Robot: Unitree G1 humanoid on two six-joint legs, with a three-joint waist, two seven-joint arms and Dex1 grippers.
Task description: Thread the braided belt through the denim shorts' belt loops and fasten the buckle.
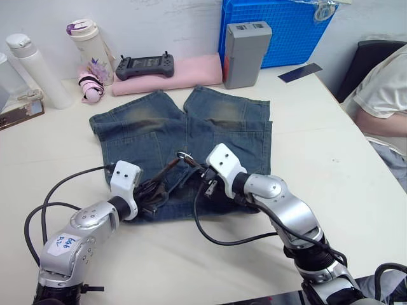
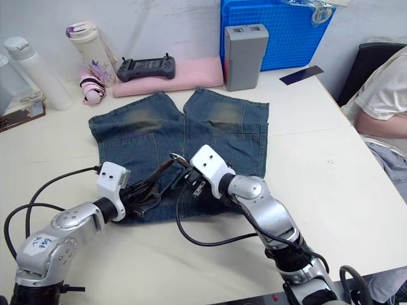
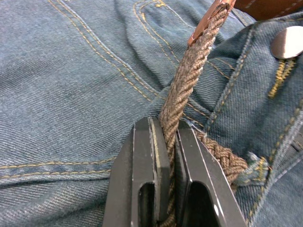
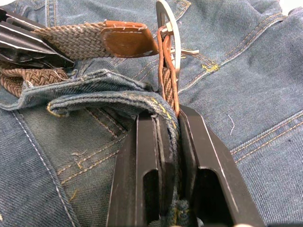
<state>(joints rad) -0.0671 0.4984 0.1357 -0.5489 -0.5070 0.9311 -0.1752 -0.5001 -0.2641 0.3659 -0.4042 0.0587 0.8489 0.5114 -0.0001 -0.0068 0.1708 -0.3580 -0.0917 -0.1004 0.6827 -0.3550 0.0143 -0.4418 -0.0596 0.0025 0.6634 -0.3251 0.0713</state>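
The denim shorts [image 1: 191, 127] lie flat on the white table, waistband toward me. The braided belt [image 3: 189, 71] lies bunched along the waistband at the middle. My left gripper [image 3: 169, 127] is shut on the woven strap a little behind its brown leather tip [image 4: 128, 40]. My right gripper [image 4: 173, 116] is shut on the strap just below the silver buckle [image 4: 169, 28], with a fold of waistband denim pinched alongside. The buckle stands upright, and the tip points at it from beside the left gripper [image 1: 156, 187]. A metal button [image 3: 289, 41] shows on the waistband. No belt loops can be told apart.
Behind the shorts are a pink pad [image 1: 191, 73] with a black controller [image 1: 144, 65], a grey box [image 1: 247, 54] and a blue crate [image 1: 280, 32]. Bottles [image 1: 38, 70] stand at the far left. A person [image 1: 381, 95] sits at the right edge. Black cables [image 1: 222, 238] trail from both wrists.
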